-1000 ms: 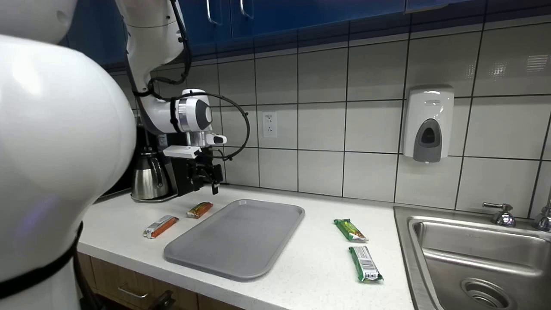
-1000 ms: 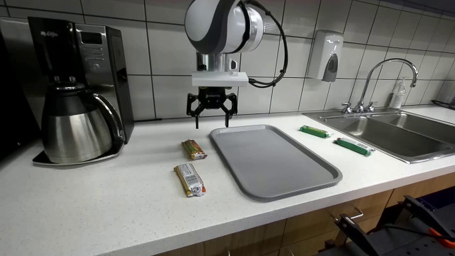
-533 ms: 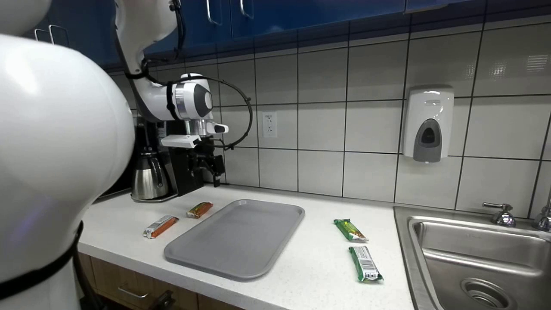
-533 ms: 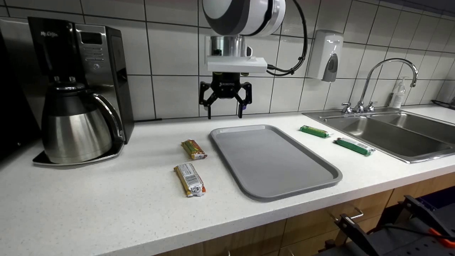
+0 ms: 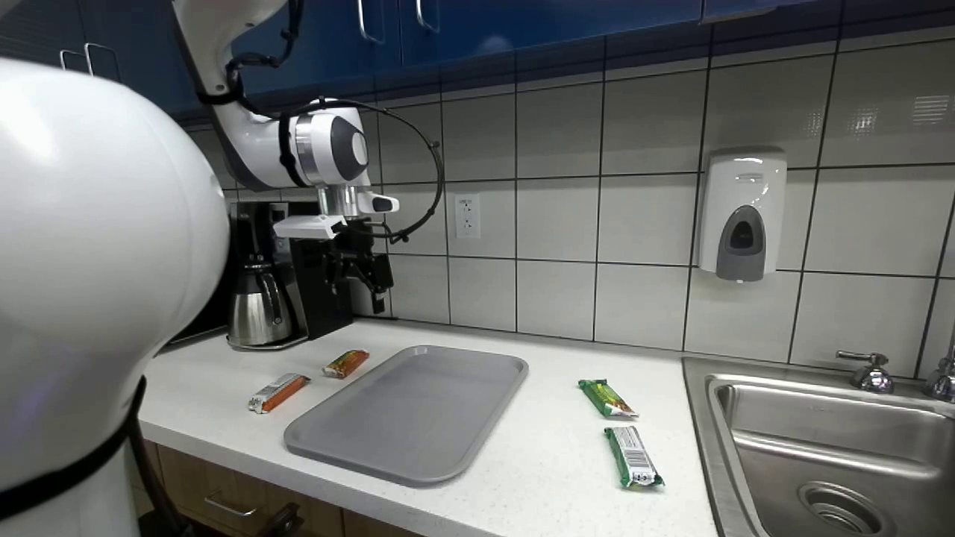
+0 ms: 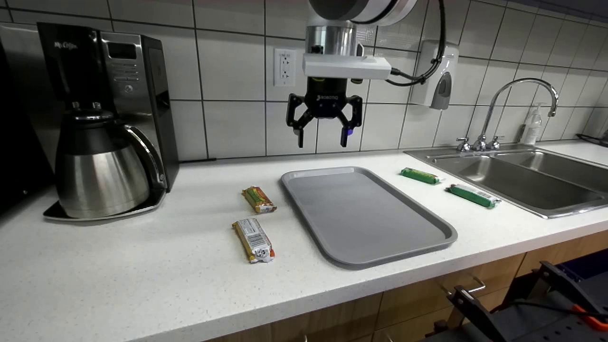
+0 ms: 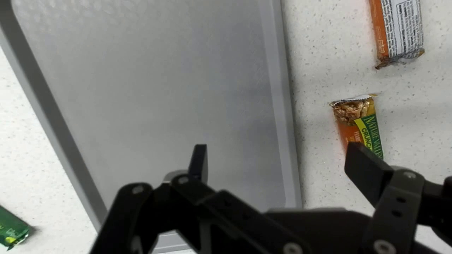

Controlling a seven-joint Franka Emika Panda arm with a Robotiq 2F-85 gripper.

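Empty gripper, spread wide, above table near far end of gray tray; orange bars left of it, green bars right.

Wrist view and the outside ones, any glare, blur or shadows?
Wrist view: the hand looks slightly soft, lettering on the Nature Valley bar is readable, a pale sheen at the upper left of the tray, a small shadow beside the green bar; in an exterior view, a bright highlight on the arm, reflections on the upper-right tile.
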